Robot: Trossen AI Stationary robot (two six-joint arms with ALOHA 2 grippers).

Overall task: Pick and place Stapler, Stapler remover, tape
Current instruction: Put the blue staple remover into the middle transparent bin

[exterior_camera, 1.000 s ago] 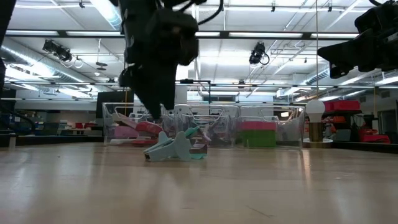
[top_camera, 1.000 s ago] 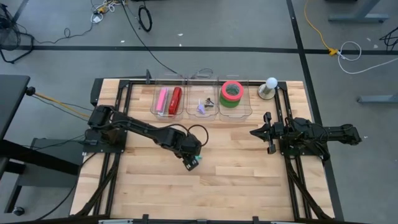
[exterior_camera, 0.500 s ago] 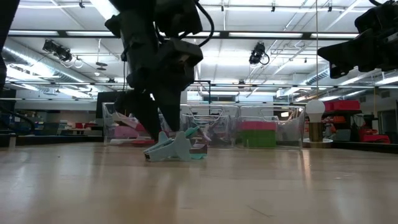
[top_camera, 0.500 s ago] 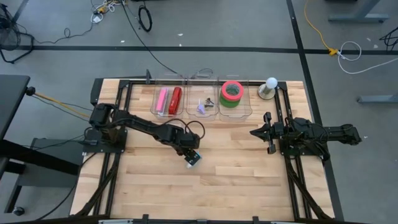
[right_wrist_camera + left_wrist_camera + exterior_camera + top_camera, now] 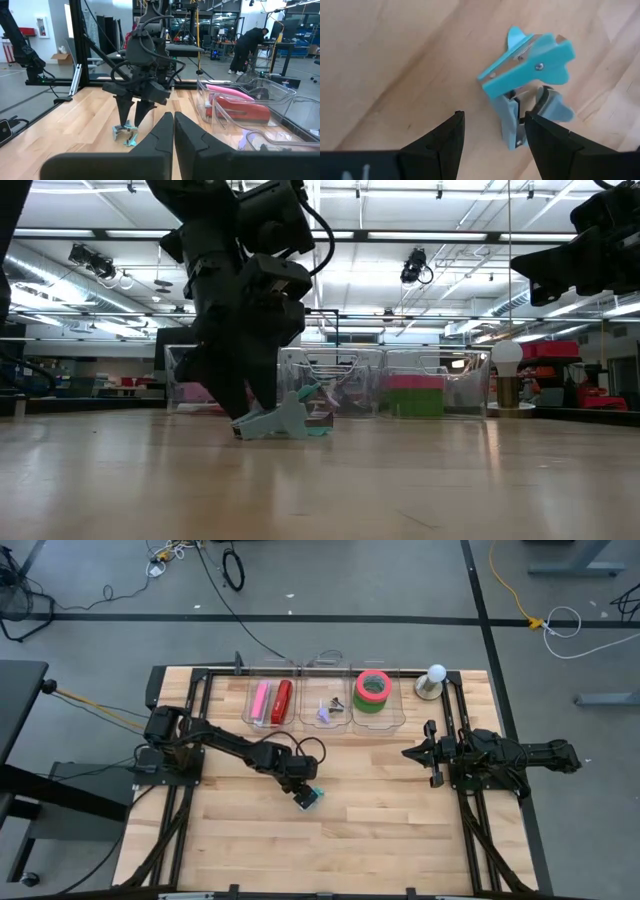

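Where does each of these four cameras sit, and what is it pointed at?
High view: overhead, looking down; left gripper and right gripper show.
Low view: tabletop height, facing the clear bins; left arm above.
Left wrist view: open fingers over the teal staple remover.
Right wrist view: shut fingers, facing the left arm.
All show the staple remover.

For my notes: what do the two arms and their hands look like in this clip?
Both arms are dark, jointed and near-black. The left hand has two flat, tapering black fingers; a black cable loops over its wrist, and white lettering shows on its body. The right hand has similar matte black, wedge-shaped fingers.
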